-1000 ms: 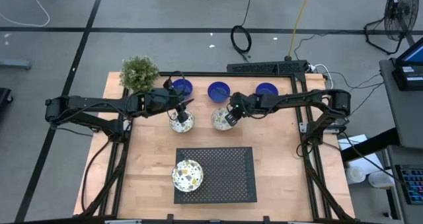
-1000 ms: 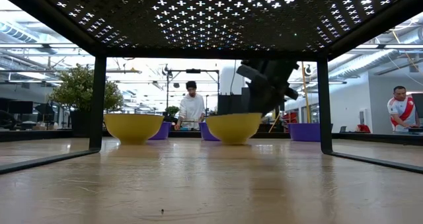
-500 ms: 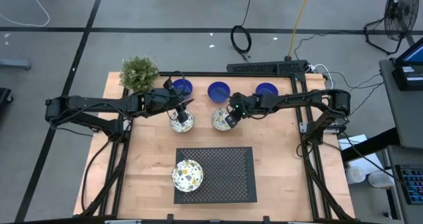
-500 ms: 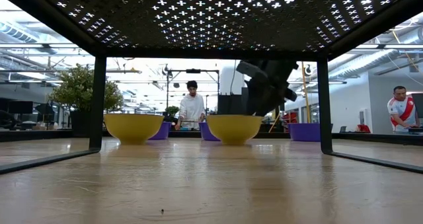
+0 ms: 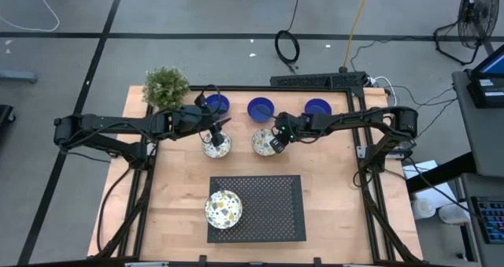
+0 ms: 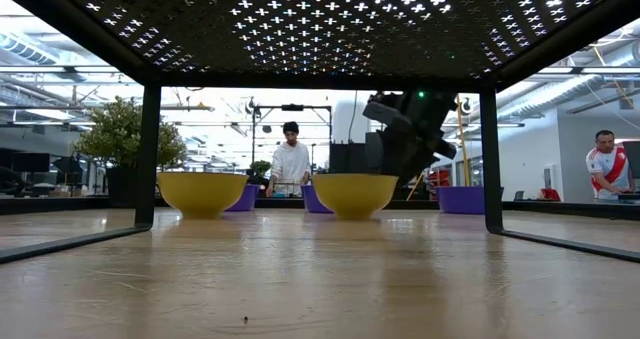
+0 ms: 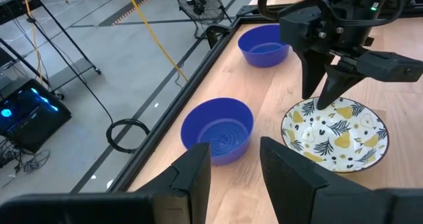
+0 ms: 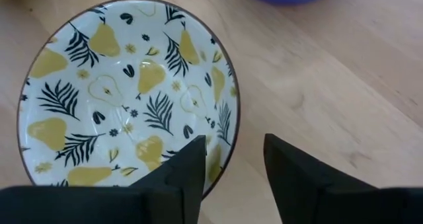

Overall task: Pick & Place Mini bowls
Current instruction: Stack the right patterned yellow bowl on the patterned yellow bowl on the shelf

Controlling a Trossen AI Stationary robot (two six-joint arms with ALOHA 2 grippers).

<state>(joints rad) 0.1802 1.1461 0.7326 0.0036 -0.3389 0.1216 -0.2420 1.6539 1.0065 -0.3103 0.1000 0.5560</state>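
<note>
- right gripper (image 5: 275,143) hangs over the right edge of a patterned bowl (image 5: 263,142), fingers (image 8: 178,178) parted and straddling its rim, one inside the bowl and one outside; whether they press the rim cannot be told.
- that patterned bowl, white with yellow pears and dark leaves (image 8: 125,95), sits on the wooden table (image 5: 331,196) just in front of the middle blue bowl (image 5: 260,109).
- left gripper (image 5: 214,136) is poised at the back edge of a second patterned bowl (image 5: 216,147), its fingers (image 7: 195,178) spread apart with nothing between them.
- seen from the left wrist, the right arm's fingers point down into the pear-print bowl (image 7: 334,131), with two blue bowls (image 7: 218,128) (image 7: 264,45) alongside near the table edge.
- three blue bowls line the back of the table: one behind the left gripper (image 5: 216,104), the middle one, and one on the right (image 5: 317,107).
- a third patterned bowl (image 5: 223,209) rests at the left end of a dark perforated rack (image 5: 268,208) near the table's front.
- a potted plant (image 5: 165,86) stands at the back left corner.
- across the table at low level, two yellow-sided bowls (image 6: 202,193) (image 6: 354,194) sit side by side, the right arm (image 6: 410,129) over the second; people (image 6: 290,161) show in the room beyond.
</note>
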